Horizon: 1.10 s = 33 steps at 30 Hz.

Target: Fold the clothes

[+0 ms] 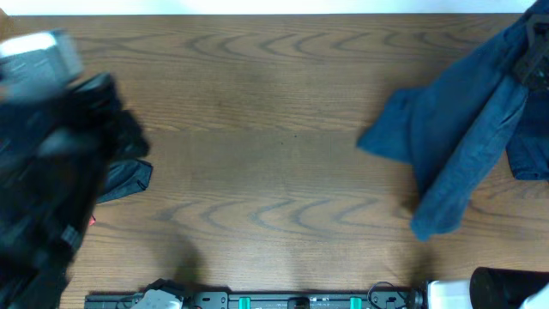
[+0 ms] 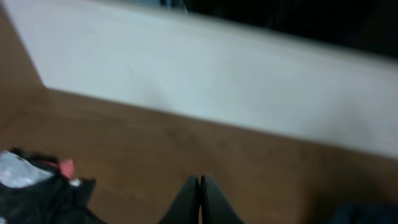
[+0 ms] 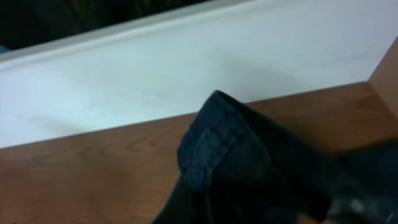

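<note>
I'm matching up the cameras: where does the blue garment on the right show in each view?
Overhead: the blue garment is at the right side, draped from the top right corner.
Left wrist: not clearly in it; only a dark blur at bottom right.
Right wrist: it fills the lower middle, close to the camera.
Shared landmark: the white board along the far edge.

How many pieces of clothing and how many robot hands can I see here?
Clothing: 3, blue garment, dark garment and separate blue cloth at the right edge
Hands: 2, left hand and right hand
Total: 5
</note>
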Available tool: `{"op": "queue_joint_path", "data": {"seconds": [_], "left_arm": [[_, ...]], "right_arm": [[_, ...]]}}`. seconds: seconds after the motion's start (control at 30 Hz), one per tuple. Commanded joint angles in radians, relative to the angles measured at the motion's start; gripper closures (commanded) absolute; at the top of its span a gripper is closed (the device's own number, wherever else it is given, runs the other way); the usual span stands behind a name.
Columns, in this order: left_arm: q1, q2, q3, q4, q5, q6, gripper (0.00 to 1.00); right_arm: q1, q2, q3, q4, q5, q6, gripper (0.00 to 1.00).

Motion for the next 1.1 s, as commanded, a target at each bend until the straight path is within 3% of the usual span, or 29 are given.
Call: {"op": "queue_joint_path", "data": {"seconds": [0.0,0.3,0.63,0.83,1.07], "left_arm": [[0.004,0.132,-0.006,-0.029,0.126,-0.002,0.94],[0.004,0.401,-0.006,-0.056,0.252,-0.002,0.94],[-0.008,0.496,-0.099,-0.033,0.337,0.007,0.94],[-0.080,0.508,-0.268,0.106,0.401,0.083,0.94],[-0.220,0.508,-0.559,0.377,0.521,0.134,0.83]], "right_arm": [[0.006,0.048,0.013,-0.005,-0.045,0.016,0.99],[0.097,0.206,0.013,-0.005,-0.043,0.047,0.99],[0.120,0.414,0.013,0.088,-0.080,0.156,0.99],[0.120,0.503,0.013,0.088,-0.100,0.162,0.99],[0.113,0.527,0.013,0.091,-0.101,0.161,0.99]]}}
